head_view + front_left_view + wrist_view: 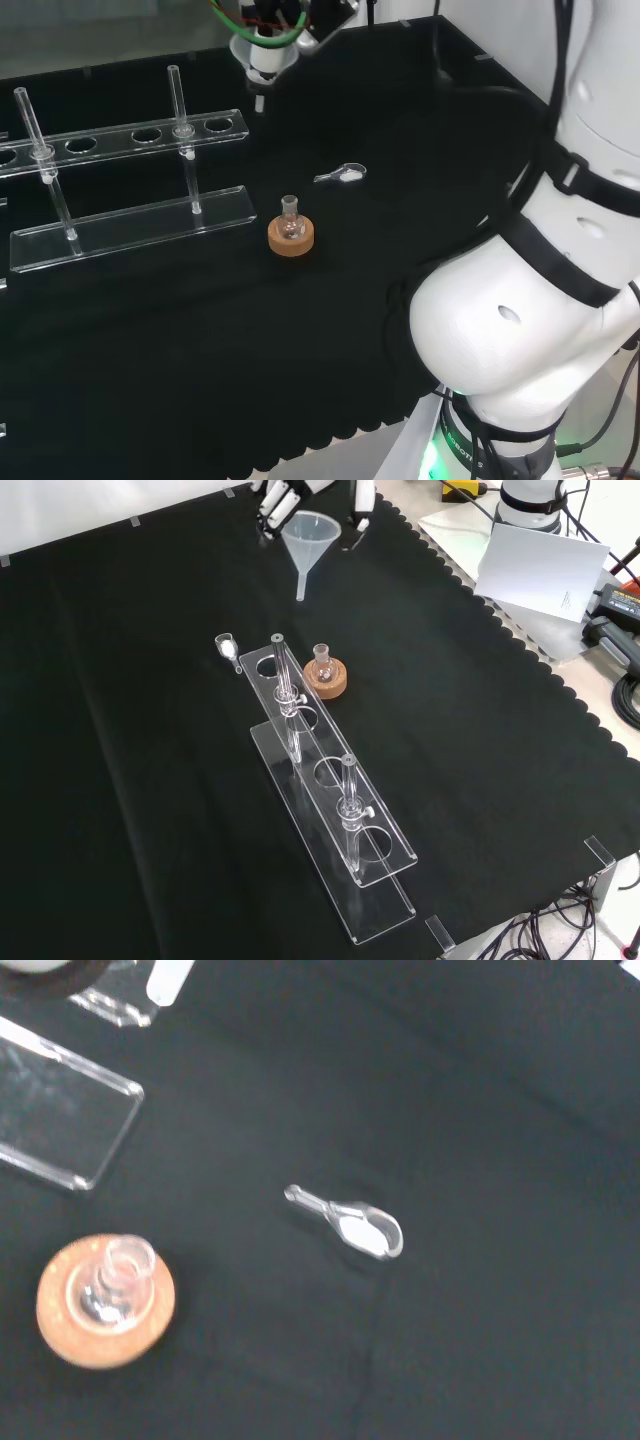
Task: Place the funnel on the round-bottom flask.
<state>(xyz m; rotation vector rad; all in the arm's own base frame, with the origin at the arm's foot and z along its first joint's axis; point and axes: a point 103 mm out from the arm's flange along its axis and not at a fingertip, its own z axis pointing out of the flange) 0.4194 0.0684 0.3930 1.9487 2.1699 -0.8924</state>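
Note:
The hand [275, 502] is high over the far edge of the cloth in the front view. Its fingers are curled round the rim of a clear funnel [308, 535], spout down. In the head view the funnel [262, 58] hangs at the top, beyond the rack's right end. A small clear round-bottom flask [291, 222] stands upright on a cork ring [291, 240] mid-cloth, its neck open. The front view puts the flask [322, 663] well below the funnel and a little to its right. Flask [112, 1278] and cork ring [60, 1315] also appear in the wrist view.
A clear test-tube rack [330, 810] with two tubes [285, 680] [350, 795] stretches from beside the flask toward the near edge in the front view. A small clear scoop [342, 174] holding white powder lies right of the flask in the head view. The arm's white links [540, 300] stand at right.

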